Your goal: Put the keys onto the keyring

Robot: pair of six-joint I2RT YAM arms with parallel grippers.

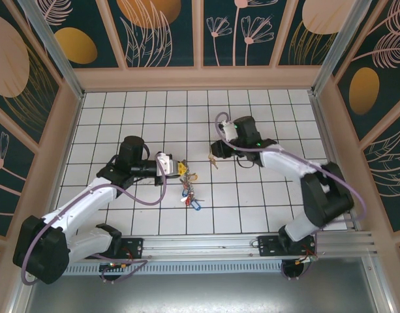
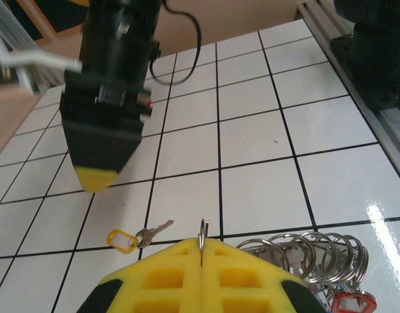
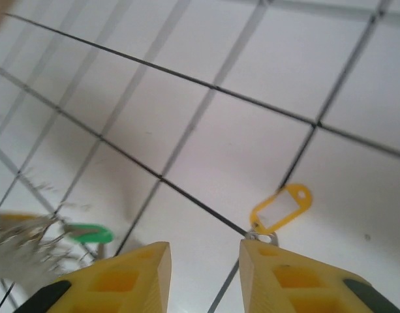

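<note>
Hanging in mid-air, the cluster of silver keys with coloured plastic tags (image 2: 314, 255) sits just right of the left gripper (image 2: 201, 246), which pinches a thin silver keyring (image 2: 203, 229) edge-on. Farther right, the right gripper (image 3: 205, 261) hangs spread above a small silver key with a yellow plastic tag (image 3: 280, 207) on the white tiled bench (image 1: 121, 111).

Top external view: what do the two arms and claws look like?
Both arms match: the left arm and right arm have white links, bulky black joints and a looping lilac cable. The left claw and right claw have yellow pocketed fingers with black trim.
</note>
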